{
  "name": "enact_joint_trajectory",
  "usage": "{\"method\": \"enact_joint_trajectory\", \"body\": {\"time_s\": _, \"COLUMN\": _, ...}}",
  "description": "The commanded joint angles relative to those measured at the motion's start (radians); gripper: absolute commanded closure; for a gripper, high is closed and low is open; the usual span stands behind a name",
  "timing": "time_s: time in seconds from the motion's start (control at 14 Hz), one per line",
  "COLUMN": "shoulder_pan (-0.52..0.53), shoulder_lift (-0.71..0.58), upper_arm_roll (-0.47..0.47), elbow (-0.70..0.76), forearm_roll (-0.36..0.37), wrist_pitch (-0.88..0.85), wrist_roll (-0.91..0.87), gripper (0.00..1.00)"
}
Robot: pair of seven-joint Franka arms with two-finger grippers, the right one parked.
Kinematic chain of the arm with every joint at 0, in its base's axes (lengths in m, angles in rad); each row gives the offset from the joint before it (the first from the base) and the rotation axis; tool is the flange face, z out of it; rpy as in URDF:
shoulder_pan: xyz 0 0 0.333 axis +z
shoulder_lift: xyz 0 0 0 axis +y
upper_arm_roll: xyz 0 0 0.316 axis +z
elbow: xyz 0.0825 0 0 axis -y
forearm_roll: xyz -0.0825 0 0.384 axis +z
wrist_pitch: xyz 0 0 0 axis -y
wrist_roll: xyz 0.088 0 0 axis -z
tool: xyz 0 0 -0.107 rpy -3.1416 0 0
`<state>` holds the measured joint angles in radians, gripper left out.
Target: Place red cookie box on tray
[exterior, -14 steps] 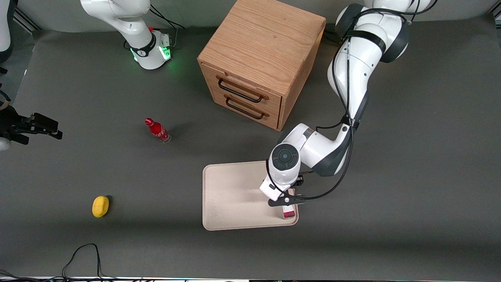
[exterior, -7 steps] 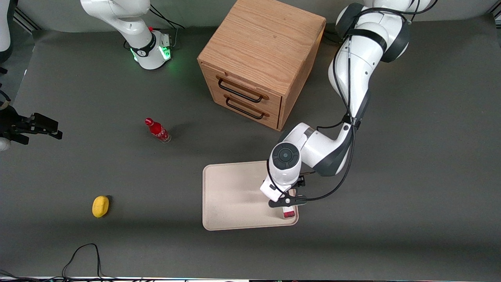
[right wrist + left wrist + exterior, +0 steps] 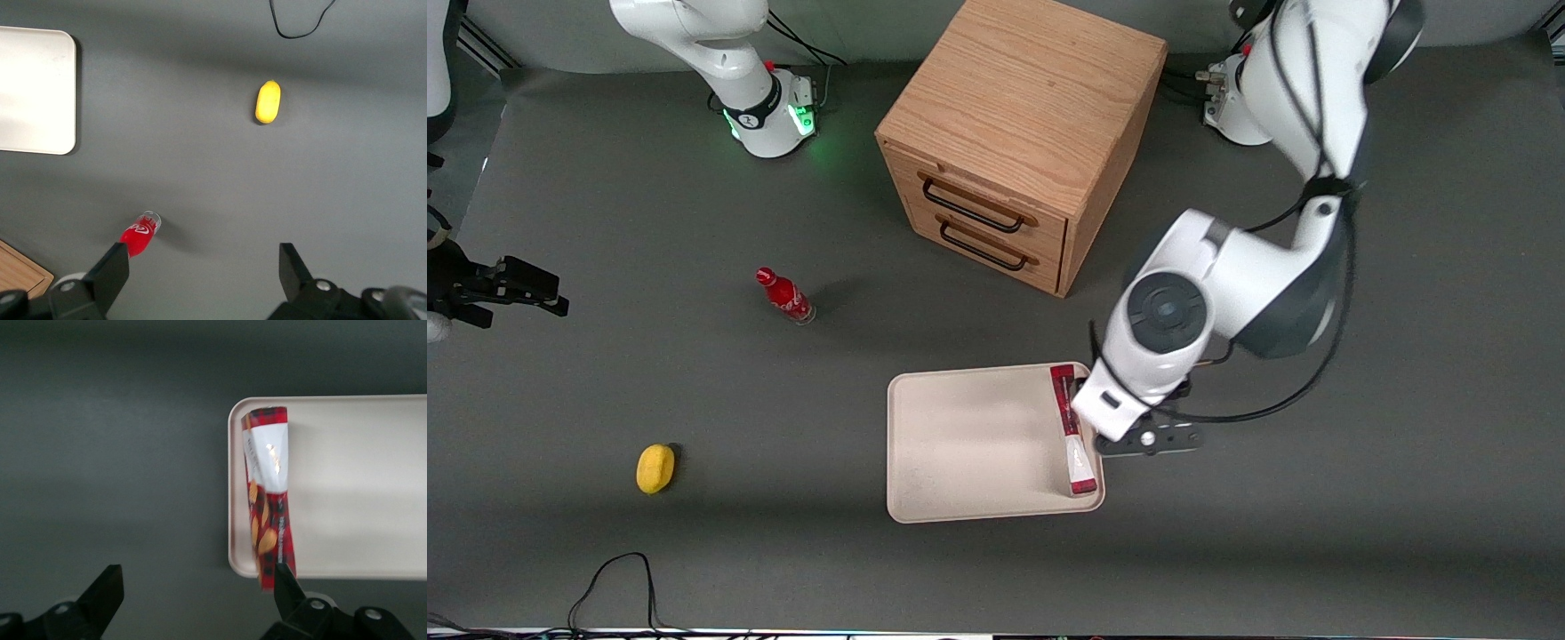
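A: Start at the jaws. Your gripper [image 3: 193, 600] is spread wide and holds nothing; in the wrist view both fingertips [image 3: 107, 587] stand well apart with bare table between them.

B: And the red cookie box [image 3: 1073, 429]?

A: It lies flat on the tray [image 3: 960, 444], pressed along the tray's rim at the working arm's end, its length running from the edge nearer the front camera to the edge nearer the drawer cabinet [image 3: 1018, 142]. In the wrist view one end of the box [image 3: 267, 493] seems to sit over the tray rim [image 3: 232, 487], so I judge it placed, though only just inside.

B: So what do you want from me now?

A: Retreat cleanly. Your fingertips are already well above the box, so you can swing sideways without clipping its end or sliding the box off the rim. Leave the jaws wide so nothing pinches.

B: Anything else to avoid?

A: The small red bottle [image 3: 784, 295] and the yellow object [image 3: 655, 468] lie well apart, toward the parked arm's end. The cabinet is the nearer obstacle; keep your elbow off it as you rise.
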<state>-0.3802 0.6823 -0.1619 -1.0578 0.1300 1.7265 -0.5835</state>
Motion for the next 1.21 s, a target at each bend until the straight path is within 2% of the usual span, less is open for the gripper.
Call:
{"method": "enact_joint_trajectory", "body": {"time_s": 0.0, "shoulder_pan": 0.066, "shoulder_lift": -0.315, "upper_arm_roll": 0.034, "elbow": -0.385, "forearm_roll": -0.055, "wrist_pitch": 0.050, "wrist_roll": 0.121, "gripper": 0.00}}
{"method": "enact_joint_trajectory", "body": {"time_s": 0.21, "shoulder_pan": 0.060, "shoulder_lift": -0.537, "upper_arm_roll": 0.155, "elbow": -0.598, "forearm_roll": -0.144, "wrist_pitch": 0.035, "wrist_roll": 0.266, "gripper": 0.00}}
{"method": "enact_joint_trajectory", "body": {"time_s": 0.43, "shoulder_pan": 0.067, "shoulder_lift": -0.709, "upper_arm_roll": 0.270, "elbow": -0.747, "forearm_roll": -0.139, "wrist_pitch": -0.008, "wrist_roll": 0.407, "gripper": 0.00}}
{"method": "enact_joint_trajectory", "body": {"time_s": 0.57, "shoulder_pan": 0.067, "shoulder_lift": -0.756, "upper_arm_roll": 0.362, "elbow": -0.742, "forearm_roll": -0.128, "wrist_pitch": -0.088, "wrist_roll": 0.494, "gripper": 0.00}}
{"method": "enact_joint_trajectory", "body": {"time_s": 0.64, "shoulder_pan": 0.066, "shoulder_lift": -0.767, "upper_arm_roll": 0.370, "elbow": -0.726, "forearm_roll": -0.100, "wrist_pitch": -0.120, "wrist_roll": 0.499, "gripper": 0.00}}
{"method": "enact_joint_trajectory", "body": {"time_s": 0.71, "shoulder_pan": 0.067, "shoulder_lift": -0.771, "upper_arm_roll": 0.367, "elbow": -0.685, "forearm_roll": -0.011, "wrist_pitch": -0.199, "wrist_roll": 0.487, "gripper": 0.00}}
{"method": "enact_joint_trajectory", "body": {"time_s": 0.93, "shoulder_pan": 0.105, "shoulder_lift": -0.823, "upper_arm_roll": 0.361, "elbow": -0.679, "forearm_roll": -0.007, "wrist_pitch": -0.242, "wrist_roll": 0.476, "gripper": 0.00}}
{"method": "enact_joint_trajectory", "body": {"time_s": 1.14, "shoulder_pan": 0.252, "shoulder_lift": -0.816, "upper_arm_roll": 0.235, "elbow": -0.680, "forearm_roll": -0.015, "wrist_pitch": -0.223, "wrist_roll": 0.476, "gripper": 0.00}}
